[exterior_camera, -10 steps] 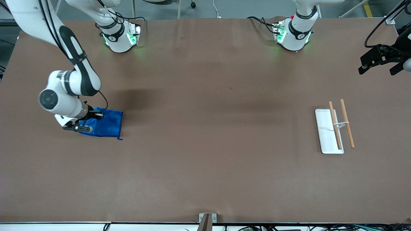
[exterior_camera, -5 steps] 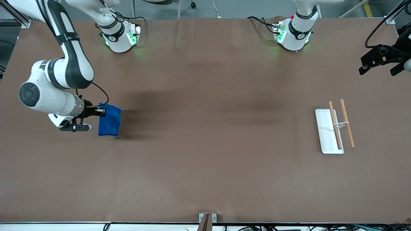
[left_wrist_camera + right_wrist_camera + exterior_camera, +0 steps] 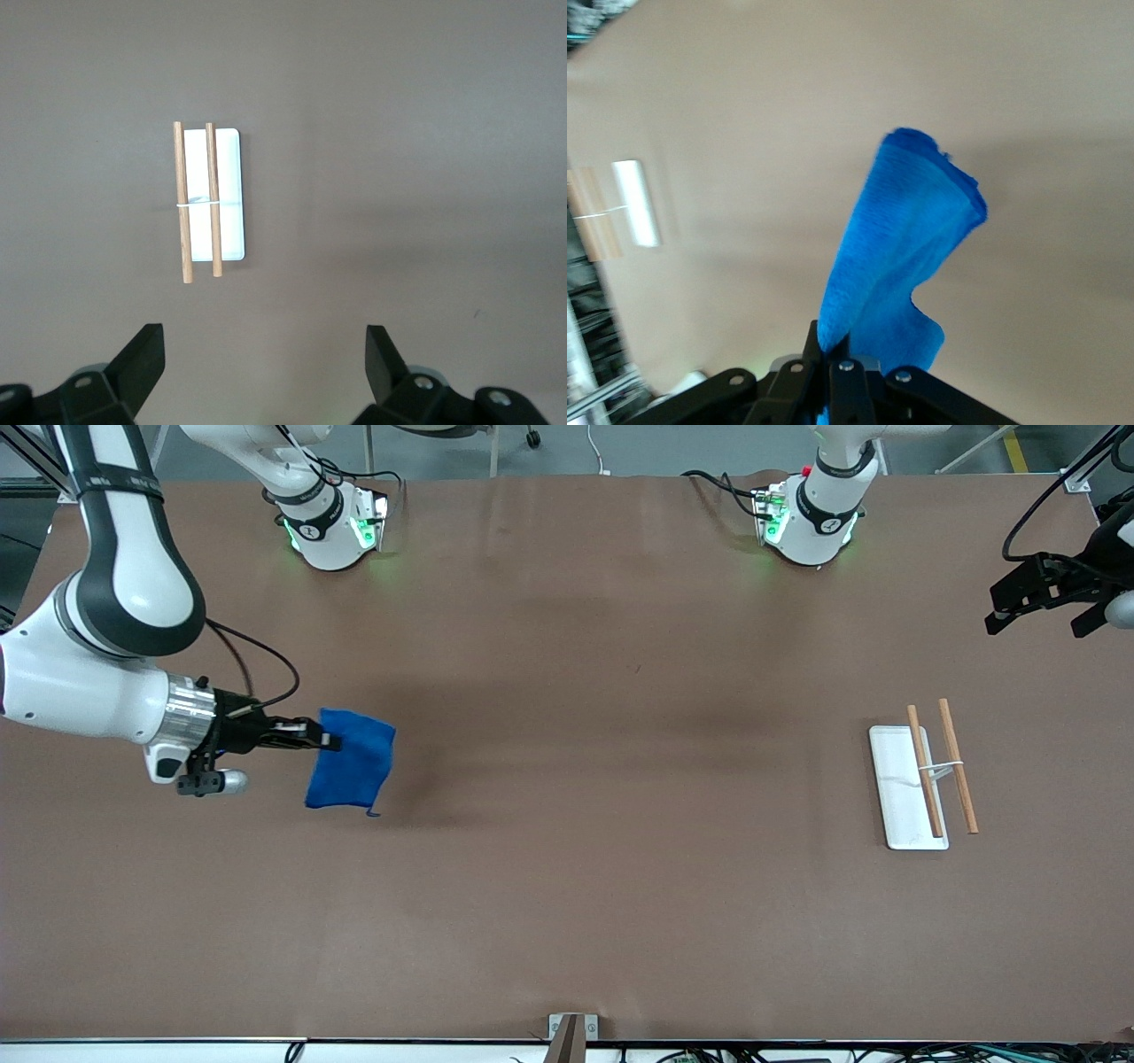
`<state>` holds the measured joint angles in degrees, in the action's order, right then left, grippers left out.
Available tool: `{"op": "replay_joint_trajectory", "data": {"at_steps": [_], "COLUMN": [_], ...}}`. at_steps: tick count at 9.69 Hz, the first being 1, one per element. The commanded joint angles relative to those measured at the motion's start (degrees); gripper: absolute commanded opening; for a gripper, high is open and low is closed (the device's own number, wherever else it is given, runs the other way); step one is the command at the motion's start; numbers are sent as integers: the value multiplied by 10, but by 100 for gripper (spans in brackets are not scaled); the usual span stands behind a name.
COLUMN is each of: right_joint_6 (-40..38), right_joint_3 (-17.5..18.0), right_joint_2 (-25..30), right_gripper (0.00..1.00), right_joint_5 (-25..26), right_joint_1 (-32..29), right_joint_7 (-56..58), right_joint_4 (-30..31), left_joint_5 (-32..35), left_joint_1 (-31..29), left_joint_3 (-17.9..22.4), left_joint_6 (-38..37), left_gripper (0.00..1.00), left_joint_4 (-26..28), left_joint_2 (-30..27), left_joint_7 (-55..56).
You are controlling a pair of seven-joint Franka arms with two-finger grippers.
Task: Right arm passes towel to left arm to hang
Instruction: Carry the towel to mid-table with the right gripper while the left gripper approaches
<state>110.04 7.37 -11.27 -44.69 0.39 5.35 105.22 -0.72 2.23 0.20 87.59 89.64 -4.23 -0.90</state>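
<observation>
Holding: my right gripper is clamped on the towel, which hangs from its jaws over the table.
Waiting: my left gripper hovers, jaws wide and empty, above the rack.

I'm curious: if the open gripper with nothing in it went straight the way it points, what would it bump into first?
Probably the bare table. The left gripper points down at it, and the rack sits off to the side, though depth is hard to judge.
</observation>
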Motion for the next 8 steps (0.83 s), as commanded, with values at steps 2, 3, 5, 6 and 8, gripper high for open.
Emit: {"op": "replay_joint_trajectory", "data": {"at_steps": [2,3,5,6,8], "right_joint_6": [51,85,157,191,265], "right_joint_3": [80,109,170,185,206], "right_joint_2": [15,13,-1,-11,-35], "right_gripper": [0,0,0,0,0], "right_joint_5": [-188,-247,-324,-344,-379], "right_joint_1": [0,1,14,28,79], "right_joint_7": [-2,-1,4,4,6], "right_joint_4": [-6,-23,-74,-91,-121], "left_joint_5": [-8,-38,-113,-171,-247], "left_joint_1": [1,1,-2,-5,-6], "left_joint_3": [-3,-4,-3,-1,1], "left_joint_6": [2,2,1,0,-1], "left_gripper": [100,100,100,100,100], "left_joint_4": [20,19,24,28,40], "left_joint_2": [9,18,20,25,27], "left_joint_7": [-24,-24,-27,-29,-29]}}
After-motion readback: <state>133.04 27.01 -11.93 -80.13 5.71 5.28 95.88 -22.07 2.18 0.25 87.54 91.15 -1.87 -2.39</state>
